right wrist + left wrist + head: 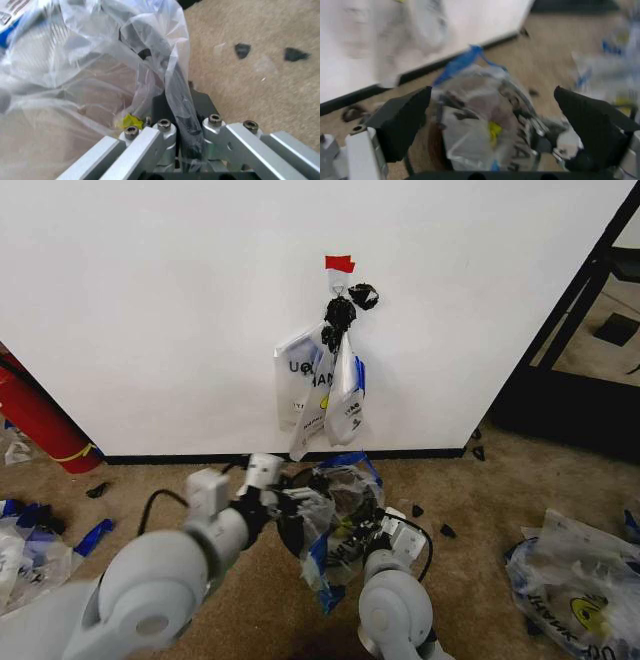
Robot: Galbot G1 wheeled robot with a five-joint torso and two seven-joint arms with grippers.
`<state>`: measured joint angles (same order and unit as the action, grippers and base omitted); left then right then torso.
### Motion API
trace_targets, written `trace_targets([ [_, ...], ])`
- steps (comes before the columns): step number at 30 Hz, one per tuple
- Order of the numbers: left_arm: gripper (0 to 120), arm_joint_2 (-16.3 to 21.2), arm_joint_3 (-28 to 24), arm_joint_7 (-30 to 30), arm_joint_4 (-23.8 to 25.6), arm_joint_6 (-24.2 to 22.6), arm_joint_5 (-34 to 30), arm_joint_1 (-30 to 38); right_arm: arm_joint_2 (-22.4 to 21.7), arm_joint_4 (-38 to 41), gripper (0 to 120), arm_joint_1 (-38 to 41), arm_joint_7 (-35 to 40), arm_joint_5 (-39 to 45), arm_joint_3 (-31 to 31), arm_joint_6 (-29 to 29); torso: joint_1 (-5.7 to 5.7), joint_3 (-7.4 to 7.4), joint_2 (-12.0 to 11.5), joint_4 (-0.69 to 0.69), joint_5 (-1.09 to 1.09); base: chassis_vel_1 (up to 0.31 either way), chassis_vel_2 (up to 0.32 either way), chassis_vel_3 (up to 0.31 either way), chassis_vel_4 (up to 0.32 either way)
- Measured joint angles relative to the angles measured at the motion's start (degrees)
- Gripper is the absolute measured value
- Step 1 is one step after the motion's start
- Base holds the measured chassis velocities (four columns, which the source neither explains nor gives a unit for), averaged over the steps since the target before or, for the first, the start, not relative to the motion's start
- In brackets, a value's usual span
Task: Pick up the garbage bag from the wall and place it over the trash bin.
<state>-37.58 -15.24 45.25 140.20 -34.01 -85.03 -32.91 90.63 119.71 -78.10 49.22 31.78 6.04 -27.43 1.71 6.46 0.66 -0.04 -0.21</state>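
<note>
From the head camera I see a thin translucent whitish garbage bag (340, 515) with a blue rim band and black lettering, bunched up low over the tan carpet (480, 510), between my two arms and a little out from the black baseboard. A small round black mesh trash bin (293, 532) shows dark behind the plastic on the bag's left side; I cannot tell whether the bag is over its rim or only against it.

Right gripper (184, 129): fingers pinched together on a twisted fold of the bag, the plastic running up out of the jaws. In the head view this arm sits at the bag's right edge.

Left gripper (492, 123): black fingers (402, 123) spread wide apart, one to each side of the bag, nothing clamped. The picture is smeared, so I cannot say whether either finger touches the plastic. A yellow print shows on the bag between them.

On the plain white wall (150, 300), more bags of the same kind (325, 385) hang from a hook under a strip of red tape (339, 263), with a black plastic wad (345, 307) at the hook. A red cylinder with a yellow band (40, 425) leans at far left. Another loose bag (575, 580) lies on the carpet at right.
</note>
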Motion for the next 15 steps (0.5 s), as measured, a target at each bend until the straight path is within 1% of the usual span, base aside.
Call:
trace_targets([
  [1,97,-1.67,-5.75,2.66,-1.68,-1.51,-3.14,6.81,0.09,-0.02,1,-0.39,-0.49,-1.09,0.3,0.33,0.0,0.0,0.0,-0.04,-0.02,0.0,0.0,0.0,0.0],
  [2,97,-3.11,-9.64,4.77,-3.46,-2.41,-5.12,11.91,0.1,-0.02,1,-0.7,-0.8,-1.87,0.49,0.53,0.01,0.01,0.0,-0.06,-0.02,0.0,0.0,0.0,0.0],
  [3,96,-4.4,-12.41,6.74,-5.22,-3.09,-6.97,15.96,0.11,-0.02,1,-0.97,-1.05,-2.63,0.59,0.69,0.01,0.01,0.0,-0.07,0.03,0.0,0.0,0.0,0.0],
  [4,96,-5.86,-14.77,9.2,-6.97,-3.6,-9.62,19.26,0.12,-0.02,1,-1.17,-1.24,-3.2,0.71,0.79,0.01,0.01,0.0,-0.06,0.02,0.0,0.0,0.0,0.0],
  [5,96,-5.86,-14.77,9.2,-6.97,-3.6,-9.62,19.26,0.12,-0.02,1,-1.17,-1.24,-3.2,0.71,0.79,0.01,0.01,0.0,-0.06,0.02,0.0,0.0,0.0,0.0],
  [8,95,-8.69,-17.37,13.66,-10.94,-3.68,-12.88,21.95,0.03,0.01,1,-1.6,-1.79,-4.17,1.04,1.15,0.01,0.01,0.0,0.0,-0.01,0.0,0.0,0.0,0.0],
  [12,94,-11.55,-18.23,17.29,-14.05,-3.38,-15.37,22.0,-0.3,0.0,1,-2.3,-4.03,-6.2,1.72,2.63,0.01,0.0,0.0,-0.02,-0.01,0.0,0.0,0.0,0.0],
  [15,94,-12.22,-18.4,17.9,-15.06,-3.31,-15.64,21.67,-0.3,-0.15,1,-2.47,-5.12,-7.04,1.92,3.83,0.01,0.0,0.0,-0.02,-0.02,0.0,0.0,0.0,0.0],
])
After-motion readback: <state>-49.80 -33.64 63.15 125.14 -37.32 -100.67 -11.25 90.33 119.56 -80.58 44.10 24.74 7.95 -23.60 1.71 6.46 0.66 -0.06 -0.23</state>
